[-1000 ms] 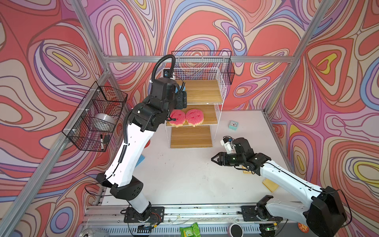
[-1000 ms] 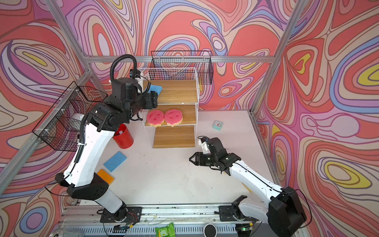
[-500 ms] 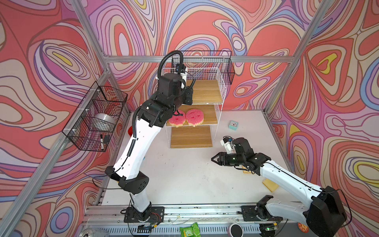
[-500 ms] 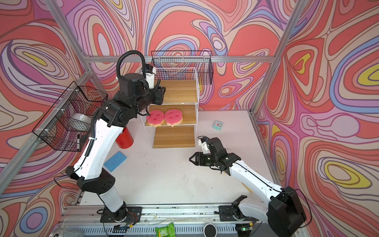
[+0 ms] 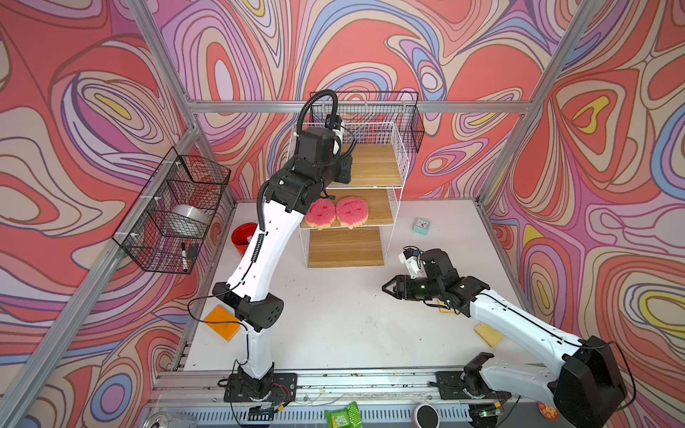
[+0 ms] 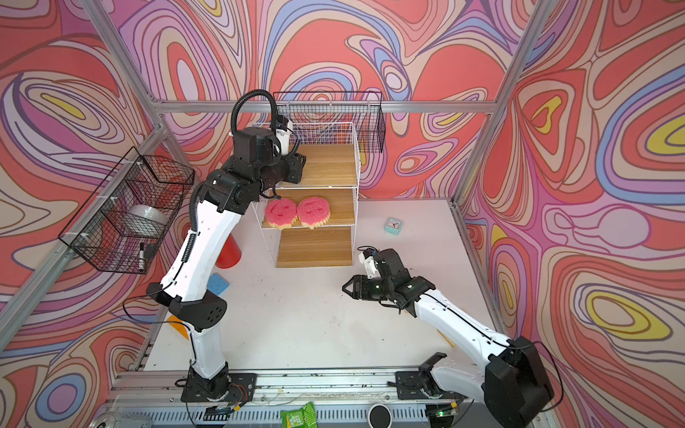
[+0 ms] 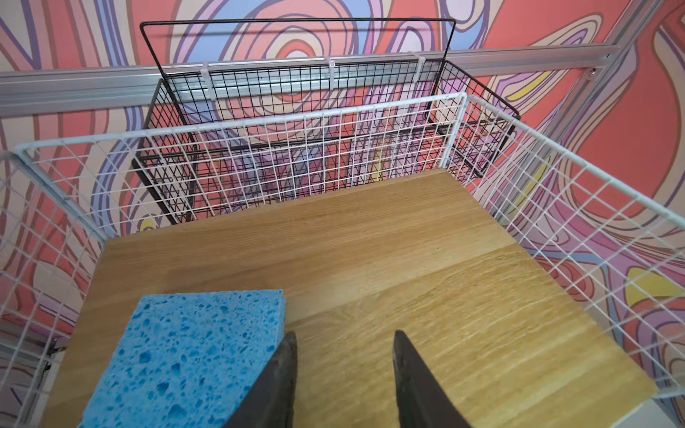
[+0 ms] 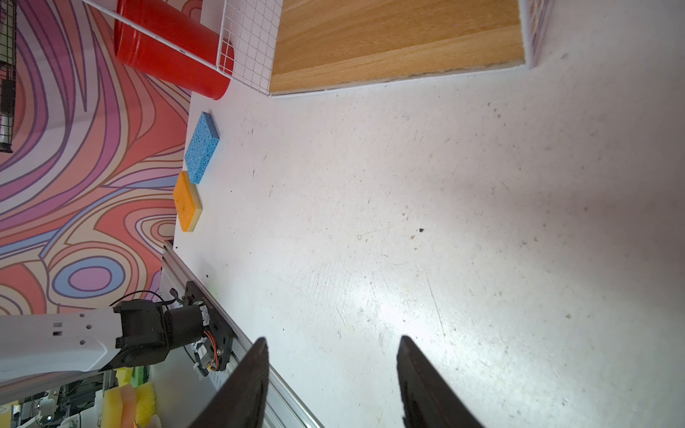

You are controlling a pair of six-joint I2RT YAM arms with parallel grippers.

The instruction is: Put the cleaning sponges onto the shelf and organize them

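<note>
In the left wrist view my left gripper (image 7: 344,337) is open over the shelf's (image 7: 407,259) fenced top board, with nothing between its fingers. A blue sponge (image 7: 185,355) lies flat on that board right beside one finger, outside the jaws. Two pink smiley sponges (image 5: 321,214) (image 5: 351,212) rest on the middle board. A second blue sponge (image 8: 202,148) and an orange sponge (image 8: 187,202) lie on the table at the far left. Two yellowish sponges (image 5: 489,333) (image 5: 444,308) lie by the right arm. My right gripper (image 5: 387,288) hangs open and empty above the table.
A red cup (image 5: 242,237) stands left of the shelf behind the left arm. A mint clock (image 5: 421,225) sits on the table right of the shelf. Black wire baskets hang on the left wall (image 5: 174,211) and behind the shelf (image 5: 370,111).
The left arm has moved further in over the top board, and its jaws have narrowed. The right arm has not moved.
</note>
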